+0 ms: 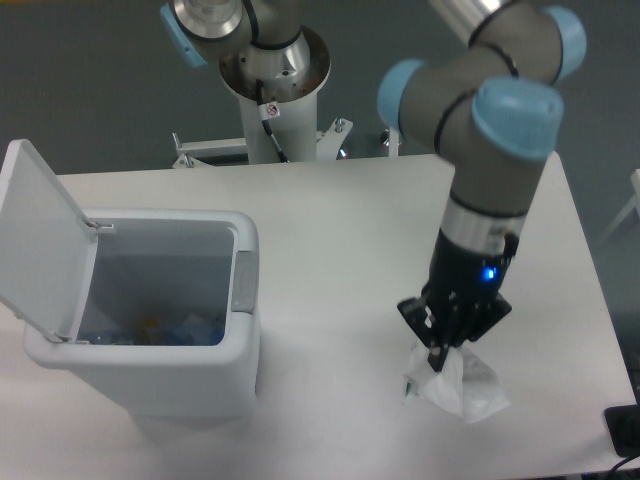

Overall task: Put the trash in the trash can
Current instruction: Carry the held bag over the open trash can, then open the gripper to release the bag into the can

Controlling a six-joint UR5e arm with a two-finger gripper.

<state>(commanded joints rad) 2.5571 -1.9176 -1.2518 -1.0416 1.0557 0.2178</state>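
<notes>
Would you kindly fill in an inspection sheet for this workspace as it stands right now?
Surface: white table, bare apart from the items below.
Job's things: white trash can at front left, flip lid raised; blue-tinted items show at its bottom, too unclear to identify. White plastic bag at front right, its top pinched in the gripper.
Clutter: nothing seen.
Grippers: gripper pointing down, shut on the plastic bag.
Cables: black cable runs down the arm's base column; another at the lower right edge, beside a dark object.
Surroundings: dark grey floor behind the table; metal base brackets at the far edge.
</notes>
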